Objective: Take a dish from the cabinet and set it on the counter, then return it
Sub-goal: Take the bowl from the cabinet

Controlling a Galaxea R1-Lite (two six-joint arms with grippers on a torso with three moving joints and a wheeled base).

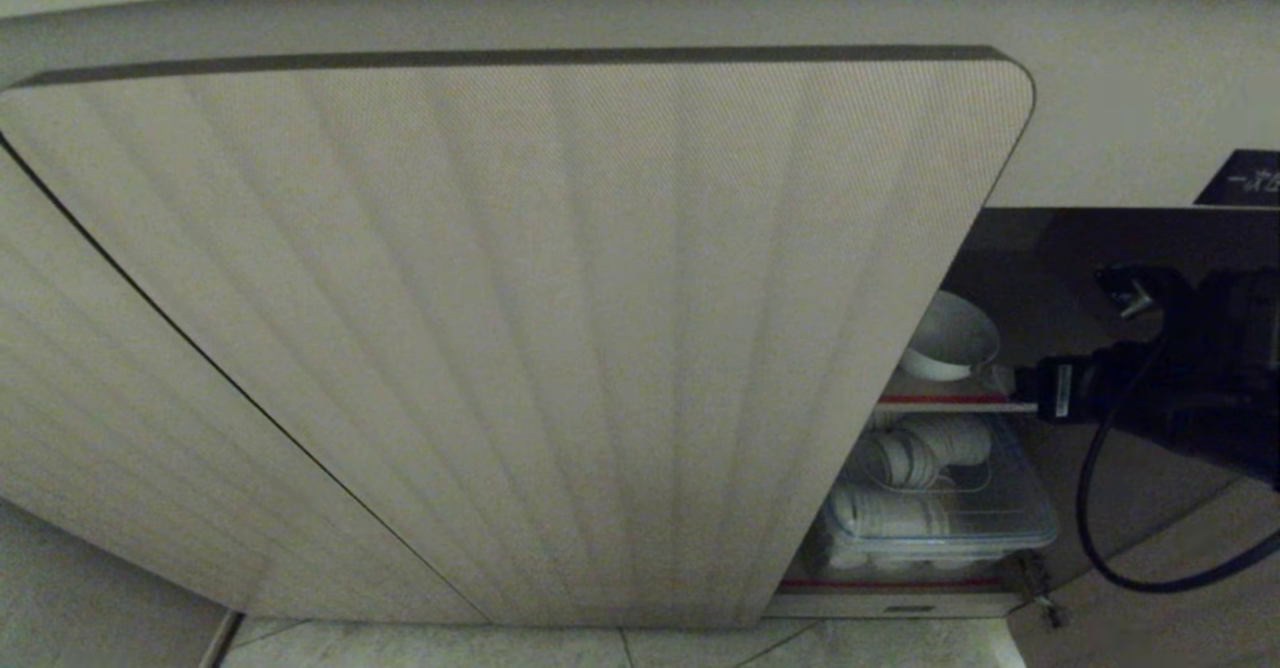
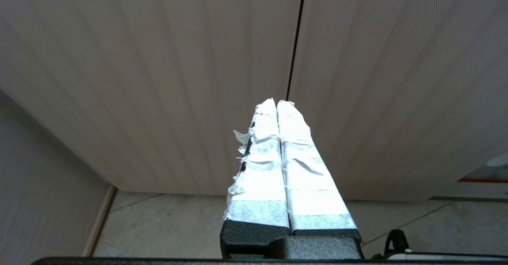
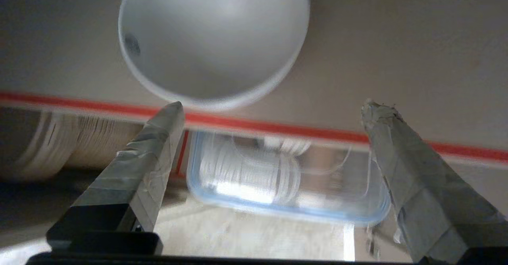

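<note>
While the dish (image 1: pixel 948 336) sits upright on the upper shelf (image 1: pixel 945 399) of the cabinet (image 1: pixel 520 328), just behind the shelf's red edge, the right end effector (image 3: pixel 274 106) stands in front of it with its taped fingers (image 3: pixel 158 138) spread wide and holding nothing. One fingertip lies just at the dish's rim in the right wrist view, the other well off to the side; whether either touches the dish I cannot tell. Released jaws beside a shelved dish fit either end of the task, so I would not judge from this alone whether the dish is about to be taken or has just been put back (no part of the counter's top surface shows to settle it).

Room is tight. The ribbed door (image 1: pixel 600 348) is shut on the left of the gap and covers most of the head view, leaving only a narrow opening at the right, which the right arm (image 1: pixel 1150 398) and its cable partly fill. Below the shelf lies a clear box (image 1: pixel 1000 523) of white cups. The left end effector (image 2: pixel 276 104) is parked, clenched and empty, facing the closed doors.
</note>
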